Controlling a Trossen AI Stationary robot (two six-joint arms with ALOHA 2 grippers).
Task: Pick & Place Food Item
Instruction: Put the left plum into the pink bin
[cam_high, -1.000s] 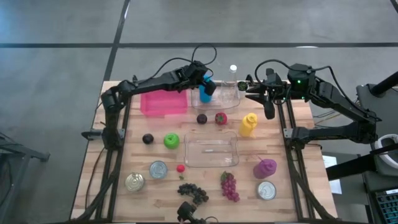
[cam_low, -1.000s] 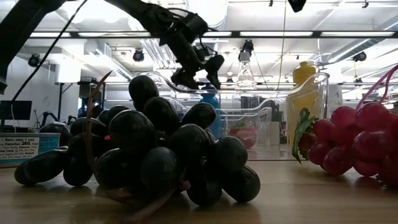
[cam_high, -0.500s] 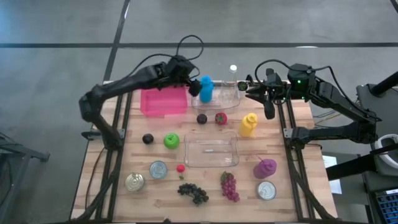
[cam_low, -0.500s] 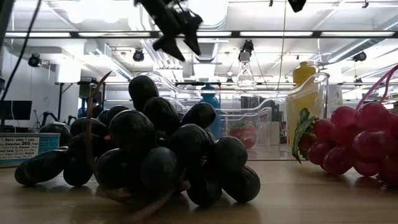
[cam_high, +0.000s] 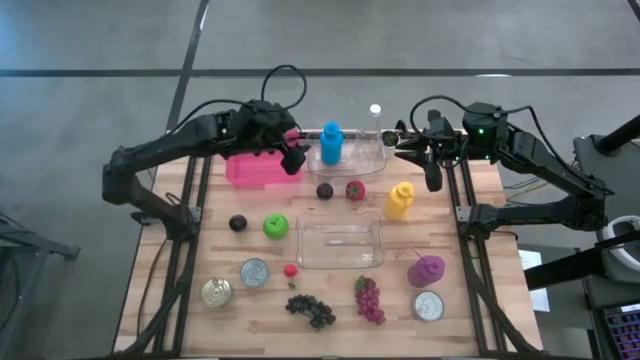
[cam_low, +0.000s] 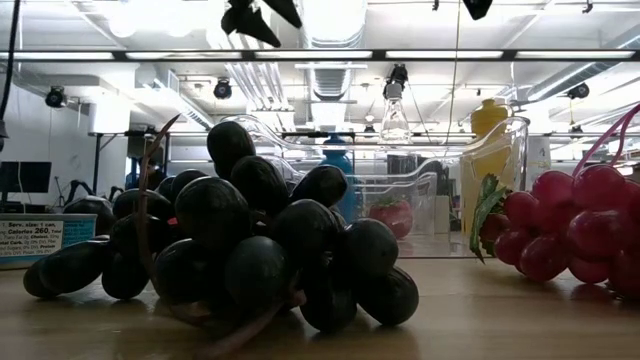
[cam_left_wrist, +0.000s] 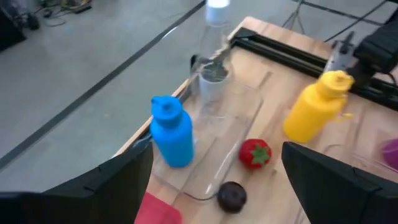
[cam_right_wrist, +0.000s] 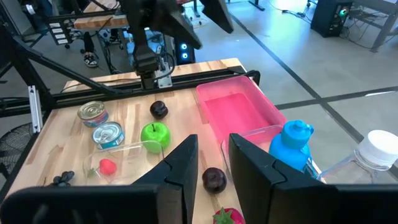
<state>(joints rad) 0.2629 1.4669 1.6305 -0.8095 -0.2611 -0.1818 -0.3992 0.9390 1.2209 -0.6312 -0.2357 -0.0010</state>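
Note:
A blue bottle (cam_high: 331, 143) stands upright on its base in a clear tray (cam_high: 362, 160) at the table's far edge; it also shows in the left wrist view (cam_left_wrist: 171, 130). My left gripper (cam_high: 293, 156) hangs open and high over the right end of a pink container (cam_high: 255, 167), to the left of the bottle, with nothing between its fingers. A strawberry (cam_high: 355, 189) and a dark plum (cam_high: 325, 190) lie on the table just in front of the tray. My right gripper (cam_high: 405, 143) waits at the tray's right end, high up, its fingers a narrow gap apart and empty.
A clear water bottle (cam_high: 375, 115) stands at the tray's far side. A yellow bottle (cam_high: 400, 200), a green apple (cam_high: 275, 226), another plum (cam_high: 238, 223), an empty clear container (cam_high: 340, 245), cans (cam_high: 255, 272), grapes (cam_high: 310, 310) and a purple bottle (cam_high: 425, 268) are spread over the near half.
My left gripper has drawn back from the blue bottle toward the table's left and risen well above the tray, now over the pink container's right end. The bottle has stayed upright in the tray.

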